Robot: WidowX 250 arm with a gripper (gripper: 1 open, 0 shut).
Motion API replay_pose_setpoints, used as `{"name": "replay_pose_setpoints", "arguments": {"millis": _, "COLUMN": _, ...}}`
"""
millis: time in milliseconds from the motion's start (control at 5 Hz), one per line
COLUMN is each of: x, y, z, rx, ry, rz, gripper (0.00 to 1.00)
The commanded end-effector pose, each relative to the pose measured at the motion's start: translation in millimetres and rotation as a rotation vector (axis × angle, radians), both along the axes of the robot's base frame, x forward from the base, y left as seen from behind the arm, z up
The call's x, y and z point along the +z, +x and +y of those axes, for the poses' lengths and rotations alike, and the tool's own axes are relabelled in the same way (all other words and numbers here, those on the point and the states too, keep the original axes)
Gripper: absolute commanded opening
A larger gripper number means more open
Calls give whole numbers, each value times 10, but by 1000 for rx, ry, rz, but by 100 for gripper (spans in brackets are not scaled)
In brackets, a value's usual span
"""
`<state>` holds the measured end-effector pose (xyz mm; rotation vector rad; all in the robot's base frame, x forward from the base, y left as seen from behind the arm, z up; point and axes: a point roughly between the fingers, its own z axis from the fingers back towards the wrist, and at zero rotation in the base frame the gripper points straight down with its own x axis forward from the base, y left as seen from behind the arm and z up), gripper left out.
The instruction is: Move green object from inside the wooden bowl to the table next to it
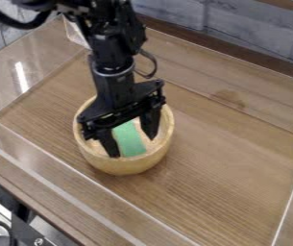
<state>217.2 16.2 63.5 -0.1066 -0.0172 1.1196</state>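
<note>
Worktop [226,163] of brown wood grain fills the view, walled in clear acrylic; on it sits the wooden bowl [97,160], round and pale; above and partly inside it hangs the end effector [126,133], pointing down with its fingers spread wide and empty; the green object [132,142] lies in the bowl directly beneath, between those fingers, its long axis running toward the bowl's far rim; a closing grip looks next.

The black arm drops in from the upper left of the frame, wrist vertical, gripper [123,137] pointing straight down (dead centre-left), jaws spread wide, one dark finger [152,123] angled toward lower right.
</note>
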Motion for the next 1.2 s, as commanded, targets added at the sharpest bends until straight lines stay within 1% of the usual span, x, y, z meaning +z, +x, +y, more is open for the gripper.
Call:
{"name": "replay_pose_setpoints", "arguments": {"millis": 0, "x": 115, "y": 190, "z": -5, "rx": -97, "ry": 30, "rz": -51, "gripper": 100}}
{"name": "replay_pose_setpoints", "arguments": {"millis": 200, "x": 120, "y": 272, "z": -3, "rx": -169, "ry": 51, "rz": -62, "gripper": 100}}
{"name": "replay_pose_setpoints", "arguments": {"millis": 400, "x": 42, "y": 305, "z": 109, "rx": -160, "ry": 71, "rz": -65, "gripper": 100}}
{"name": "replay_pose_setpoints", "arguments": {"millis": 600, "x": -27, "y": 334, "z": 225, "rx": -141, "ry": 90, "rz": -67, "gripper": 0}}
{"name": "replay_pose_setpoints", "arguments": {"millis": 800, "x": -82, "y": 330, "z": 304, "rx": -119, "ry": 109, "rz": -61, "gripper": 100}}
{"name": "replay_pose_setpoints", "arguments": {"millis": 1000, "x": -115, "y": 325, "z": 373, "rx": -90, "ry": 119, "rz": -53, "gripper": 100}}
